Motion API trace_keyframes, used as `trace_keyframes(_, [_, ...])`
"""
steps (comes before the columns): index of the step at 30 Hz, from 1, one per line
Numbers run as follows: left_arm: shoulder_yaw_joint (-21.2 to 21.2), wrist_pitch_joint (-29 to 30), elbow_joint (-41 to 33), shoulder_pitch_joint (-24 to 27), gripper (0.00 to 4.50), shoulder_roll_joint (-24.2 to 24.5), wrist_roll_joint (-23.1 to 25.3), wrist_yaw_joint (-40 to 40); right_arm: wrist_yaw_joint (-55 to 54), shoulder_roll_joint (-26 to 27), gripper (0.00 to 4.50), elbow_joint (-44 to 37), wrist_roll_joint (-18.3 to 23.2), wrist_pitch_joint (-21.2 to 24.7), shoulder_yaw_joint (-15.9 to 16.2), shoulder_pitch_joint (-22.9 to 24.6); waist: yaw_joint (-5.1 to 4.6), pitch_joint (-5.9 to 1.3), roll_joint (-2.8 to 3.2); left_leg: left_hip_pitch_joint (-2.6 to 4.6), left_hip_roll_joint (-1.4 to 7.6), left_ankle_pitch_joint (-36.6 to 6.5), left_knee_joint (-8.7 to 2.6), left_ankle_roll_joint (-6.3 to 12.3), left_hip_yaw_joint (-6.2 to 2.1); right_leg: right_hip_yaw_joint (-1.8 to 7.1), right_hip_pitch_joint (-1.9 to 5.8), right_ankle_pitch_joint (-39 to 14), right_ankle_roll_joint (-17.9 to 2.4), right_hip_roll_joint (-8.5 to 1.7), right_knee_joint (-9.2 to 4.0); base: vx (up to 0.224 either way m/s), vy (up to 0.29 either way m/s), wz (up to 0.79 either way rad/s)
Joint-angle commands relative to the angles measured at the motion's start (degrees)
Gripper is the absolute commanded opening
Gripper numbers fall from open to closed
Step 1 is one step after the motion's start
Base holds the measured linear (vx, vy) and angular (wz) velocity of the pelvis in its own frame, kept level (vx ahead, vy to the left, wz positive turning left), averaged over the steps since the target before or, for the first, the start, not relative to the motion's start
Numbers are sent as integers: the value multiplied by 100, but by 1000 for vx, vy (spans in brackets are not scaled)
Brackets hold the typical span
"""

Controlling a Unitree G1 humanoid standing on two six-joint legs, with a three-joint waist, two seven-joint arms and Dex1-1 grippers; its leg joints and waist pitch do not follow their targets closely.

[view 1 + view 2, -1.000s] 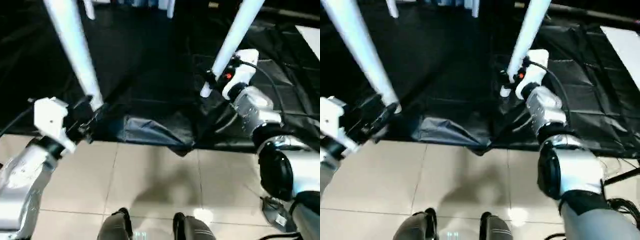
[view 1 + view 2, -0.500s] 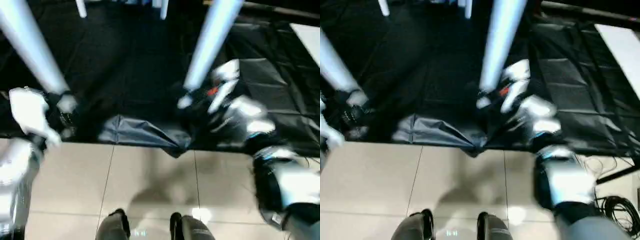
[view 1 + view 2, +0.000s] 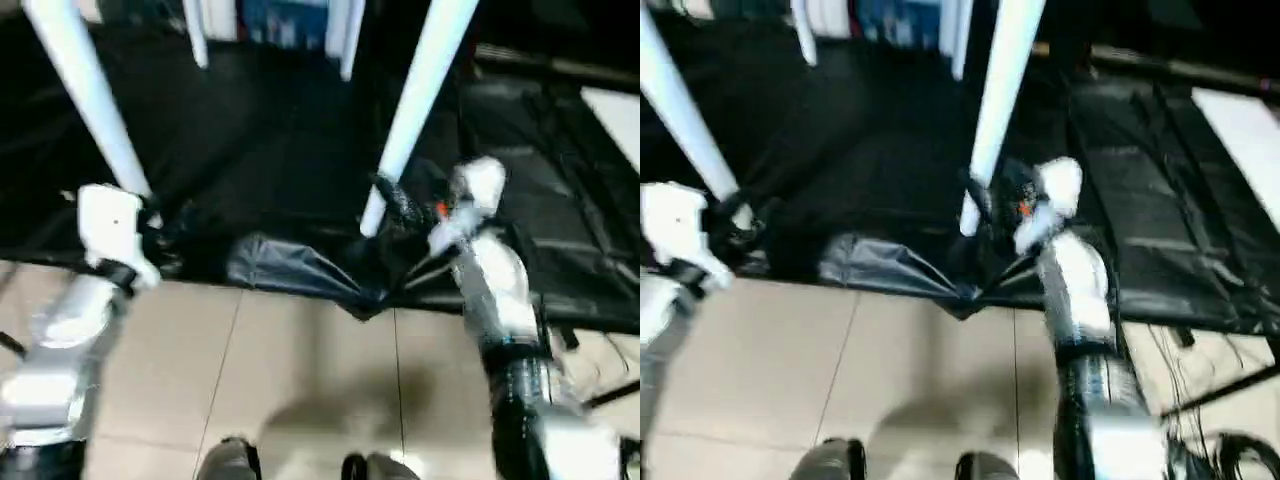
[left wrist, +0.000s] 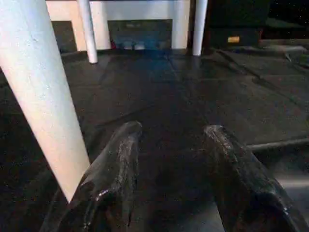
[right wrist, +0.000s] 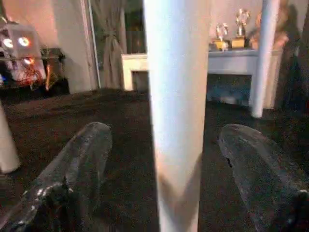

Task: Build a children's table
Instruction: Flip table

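The children's table stands on its white tapered legs on a black sheet; a white cabinet (image 4: pixel 135 9) shows between the two far legs (image 3: pixel 197 40) (image 3: pixel 350 40). My left gripper (image 3: pixel 165 235) is open low beside the near left leg (image 3: pixel 85 90). In the left wrist view that leg (image 4: pixel 43 96) stands outside the fingers (image 4: pixel 116 164), and the gap between them holds nothing. My right gripper (image 3: pixel 395 205) is open around the foot of the near right leg (image 3: pixel 420 90). In the right wrist view this leg (image 5: pixel 178 96) stands between the spread fingers (image 5: pixel 82 159), with space on each side.
The black sheet (image 3: pixel 280 150) has a crumpled fold (image 3: pixel 300 275) at its front edge, where beige floor tiles (image 3: pixel 300 370) begin. My feet (image 3: pixel 230 460) show at the bottom. Cables (image 3: pixel 1230 450) lie at the right, and a white panel (image 3: pixel 620 110) lies at the far right.
The head view has shifted. My left gripper, which was around the near left leg's foot, now sits beside it. My right arm has drawn back toward me, its gripper still at the right leg's foot.
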Motion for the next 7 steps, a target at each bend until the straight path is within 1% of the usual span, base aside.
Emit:
trace_keyframes(1, [-59,-75,36,71,231,-162,173,311,-279,-14,388,-912,77,421,111,494,-24,-577,131,319,252,-2143,-447,-275,-203,172,165,-1836,-708,-263,-485,0,0,0])
trace_keyframes(2, [-68,-80,32,100,231,-219,236,408,-380,-7,388,-1209,71,535,147,712,-34,-585,105,311,250,-2278,-458,-314,-221,168,165,-2049,-610,-261,-503,0,0,0])
trace_keyframes(3, [-68,-80,32,100,231,-219,236,408,-380,-7,388,-1209,71,535,147,712,-38,-588,108,323,241,-2458,-446,-358,-229,168,128,-2346,-503,-267,-545,0,0,0])
trace_keyframes(4, [-156,-134,46,162,231,-242,314,396,-557,13,388,-1580,33,663,140,996,-62,-579,89,315,233,-2529,-450,-366,-237,167,118,-2513,-450,-261,-575,0,0,0])
trace_keyframes(5, [-316,-312,115,302,231,-308,486,415,-1047,94,388,-2168,-185,746,29,1470,-60,-570,87,306,230,-2614,-454,-398,-255,165,105,-2803,-291,-269,-618,0,0,0])
trace_keyframes(6, [-371,-466,170,361,231,-352,592,469,-1346,156,388,-2365,-346,766,-68,1641,-85,-557,92,301,221,-2704,-462,-429,-264,165,70,-3005,-173,-263,-672,0,0,0])
trace_keyframes(7, [-408,-614,241,408,231,-408,709,563,-1656,236,388,-2595,-494,831,-172,1810,-97,-567,96,317,218,-2802,-458,-455,-271,156,53,-3144,-120,-261,-684,0,0,0])
